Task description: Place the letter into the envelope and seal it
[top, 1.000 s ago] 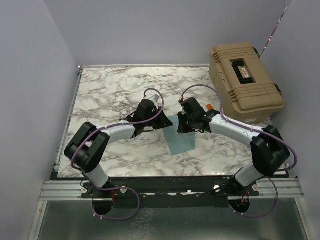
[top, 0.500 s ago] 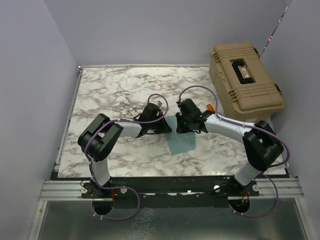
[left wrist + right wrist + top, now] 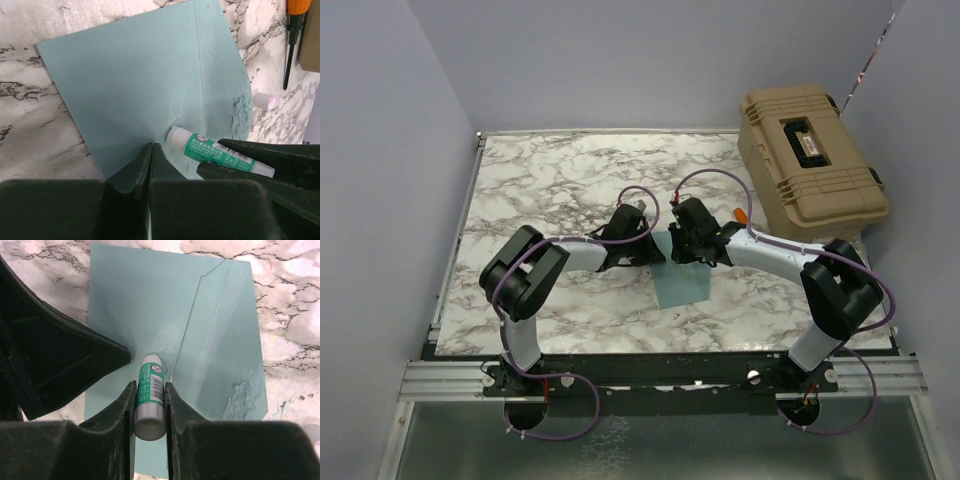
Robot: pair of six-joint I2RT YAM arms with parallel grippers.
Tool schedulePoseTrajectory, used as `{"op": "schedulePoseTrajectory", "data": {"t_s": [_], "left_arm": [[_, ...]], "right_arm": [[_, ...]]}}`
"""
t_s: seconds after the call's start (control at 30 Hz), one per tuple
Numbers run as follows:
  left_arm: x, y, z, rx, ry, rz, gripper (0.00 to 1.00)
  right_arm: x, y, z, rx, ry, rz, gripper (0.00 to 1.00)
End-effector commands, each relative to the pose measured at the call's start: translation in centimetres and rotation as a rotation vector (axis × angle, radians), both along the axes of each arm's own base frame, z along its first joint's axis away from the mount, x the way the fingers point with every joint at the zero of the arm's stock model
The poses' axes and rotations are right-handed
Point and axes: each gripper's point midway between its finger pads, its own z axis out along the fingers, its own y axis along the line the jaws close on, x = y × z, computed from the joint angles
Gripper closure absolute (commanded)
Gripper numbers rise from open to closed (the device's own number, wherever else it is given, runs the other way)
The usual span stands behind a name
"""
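Note:
The teal-blue envelope [image 3: 682, 284] lies flat on the marble table, its flap open and smeared with glue [image 3: 243, 391]. My right gripper [image 3: 150, 386] is shut on a green-and-white glue stick [image 3: 151, 374], whose tip touches the envelope near the flap crease. My left gripper [image 3: 151, 146] is shut and empty, its tips pressing on the envelope [image 3: 125, 85] just beside the glue stick [image 3: 220, 152]. In the top view both grippers, left [image 3: 653, 255] and right [image 3: 686, 250], meet over the envelope's far end. The cream letter is not in view.
A tan hard case [image 3: 810, 165] stands at the back right. An orange-handled screwdriver [image 3: 292, 30] and a small white cap [image 3: 265, 100] lie on the marble beside the envelope's flap side. Walls enclose the table [image 3: 540, 190] on three sides.
My left gripper has moved down onto the envelope's far end, its arm folding in. My right gripper with the glue stick has shifted slightly away from me.

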Motion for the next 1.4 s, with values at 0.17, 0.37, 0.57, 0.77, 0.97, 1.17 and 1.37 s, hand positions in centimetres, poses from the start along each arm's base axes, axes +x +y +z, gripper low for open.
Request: {"op": "schedulePoseTrajectory", "data": {"t_s": [0.17,0.37,0.57,0.77,0.97,1.17,1.37], "left_arm": [[-1.2,3.3,-5.5,0.19,0.131,0.107,1.0],[-1.6,3.8,-6.5,0.207,0.175,0.143,1.0],[-2.3,4.3,-7.2,0.222,0.194,0.152,1.0],[-2.4,4.2,-6.9,0.218,0.185,0.128,1.0],[-3.1,4.5,-7.4,0.243,0.184,0.075,1.0],[-3.1,5.0,-7.8,0.278,0.183,0.068,1.0],[-2.5,4.8,-7.7,0.271,0.192,0.105,1.0]], "right_arm": [[-3.6,-2.0,-2.2,-0.113,0.085,0.051,0.99],[-5.9,-2.3,-2.1,-0.129,0.121,0.079,1.0],[-7.4,-2.5,-2.2,-0.111,0.153,0.08,1.0],[-5.3,-3.4,-3.2,-0.172,0.08,-0.008,1.0],[-2.0,-3.0,-3.6,-0.177,0.011,-0.087,1.0],[-1.3,-2.1,-3.0,-0.171,0.015,-0.073,1.0],[-5.1,-2.5,-2.0,-0.133,0.144,-0.026,1.0]]}}
